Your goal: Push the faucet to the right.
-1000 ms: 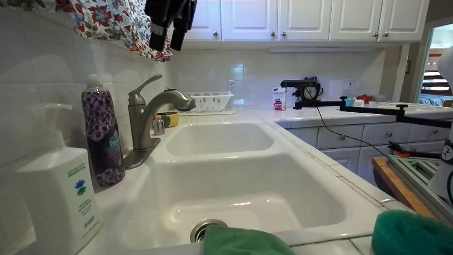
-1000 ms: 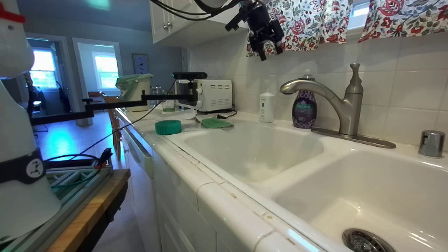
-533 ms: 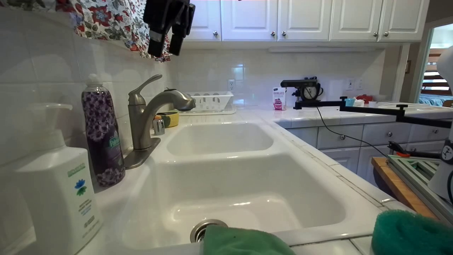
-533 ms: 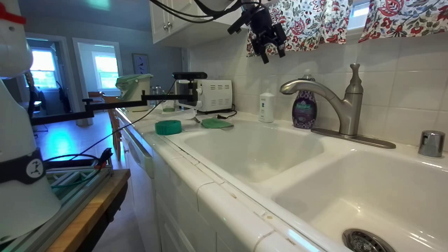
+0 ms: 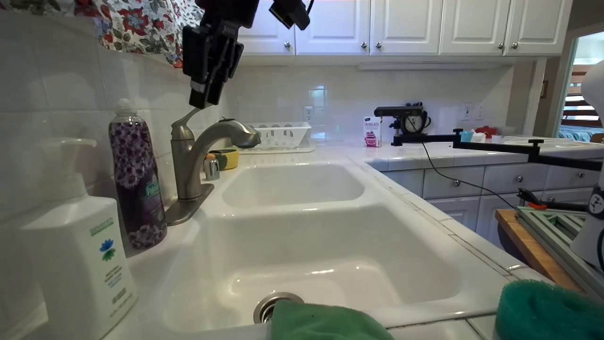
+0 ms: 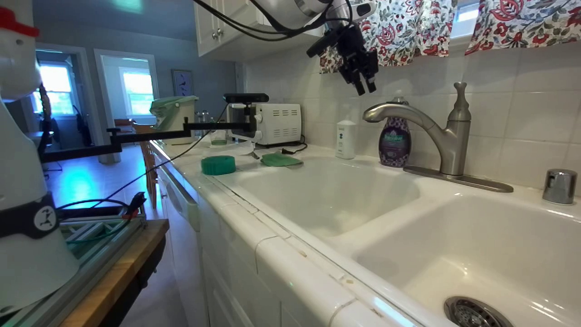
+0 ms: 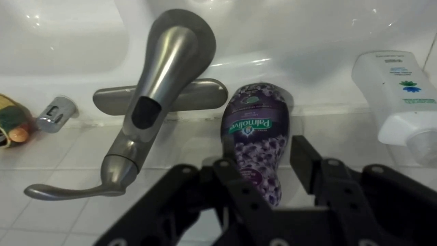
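Observation:
The brushed-metal faucet (image 5: pixel 191 163) stands upright behind the sink, its arched spout (image 6: pixel 404 110) reaching over the basin. In the wrist view the faucet (image 7: pixel 169 65) lies left of my fingers, with its lever handle (image 7: pixel 65 192) pointing left. My gripper (image 6: pixel 366 87) hangs above and apart from the faucet, on the soap bottles' side. In an exterior view the fingertips of the gripper (image 5: pixel 205 100) overlap the lever's tip and hide it. The jaws are part-way together, a clear gap between them, holding nothing. Below that gap the wrist view shows a purple bottle (image 7: pixel 254 116).
A white pump bottle (image 5: pixel 80 255) stands near the purple bottle. A chrome cap (image 6: pixel 559 186) sits on the faucet's far side. The tiled wall (image 6: pixel 522 122) rises close behind. The sink (image 5: pixel 321 208) has two basins. A green cloth (image 5: pixel 325 323) and green sponge (image 5: pixel 549 309) lie at the edge.
My gripper has come down and shifted slightly toward the faucet. Its fingers have drawn closer together. The faucet and bottles have not moved.

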Controlling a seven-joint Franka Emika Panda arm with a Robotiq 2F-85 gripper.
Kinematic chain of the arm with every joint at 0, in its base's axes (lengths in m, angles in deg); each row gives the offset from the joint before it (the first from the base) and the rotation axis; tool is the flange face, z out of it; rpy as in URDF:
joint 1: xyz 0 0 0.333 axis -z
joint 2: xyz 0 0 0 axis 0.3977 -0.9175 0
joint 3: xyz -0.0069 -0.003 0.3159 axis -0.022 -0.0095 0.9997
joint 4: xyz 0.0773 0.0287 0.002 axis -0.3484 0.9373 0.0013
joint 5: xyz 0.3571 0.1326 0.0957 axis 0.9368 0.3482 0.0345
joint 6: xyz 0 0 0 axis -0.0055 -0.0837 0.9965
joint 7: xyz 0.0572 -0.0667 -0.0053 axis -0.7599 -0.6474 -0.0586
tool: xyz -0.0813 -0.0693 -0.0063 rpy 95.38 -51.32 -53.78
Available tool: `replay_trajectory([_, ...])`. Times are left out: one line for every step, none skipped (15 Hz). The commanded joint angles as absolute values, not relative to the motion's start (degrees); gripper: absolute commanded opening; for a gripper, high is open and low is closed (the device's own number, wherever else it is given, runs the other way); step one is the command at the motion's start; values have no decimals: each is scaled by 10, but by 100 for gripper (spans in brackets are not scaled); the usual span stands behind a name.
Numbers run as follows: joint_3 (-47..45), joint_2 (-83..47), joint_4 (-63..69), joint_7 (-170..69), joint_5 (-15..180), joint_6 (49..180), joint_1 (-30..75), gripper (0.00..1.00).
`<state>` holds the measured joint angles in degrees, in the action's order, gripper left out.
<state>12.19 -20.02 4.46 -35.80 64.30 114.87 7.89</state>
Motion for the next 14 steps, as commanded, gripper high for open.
replay_trajectory([99, -235, 2, -347, 635, 1143, 57, 16])
replay_trajectory([95, -242, -5, -347, 635, 1141, 54, 9])
replay_trajectory([90, -249, -12, -345, 634, 1138, 50, 1])
replay_trajectory([86, -256, -19, -345, 634, 1137, 47, 0])
replay_trajectory([81, -262, -25, -344, 632, 1134, 44, 0])
replay_trajectory([75, -268, -29, -342, 631, 1130, 40, 0])
replay_trajectory([69, -272, -32, -338, 629, 1124, 37, 0])
replay_trajectory([63, -275, -35, -334, 624, 1116, 32, 0])
replay_trajectory([58, -280, -39, -330, 621, 1108, 29, 0])
replay_trajectory([54, -282, -42, -325, 620, 1096, 26, 0])
replay_trajectory([50, -285, -45, -321, 618, 1085, 23, 0])
replay_trajectory([48, -285, -47, -318, 619, 1069, 21, 0])
replay_trajectory([46, -286, -48, -315, 619, 1058, 19, 0])
replay_trajectory([44, -286, -48, -310, 616, 1049, 17, 0])
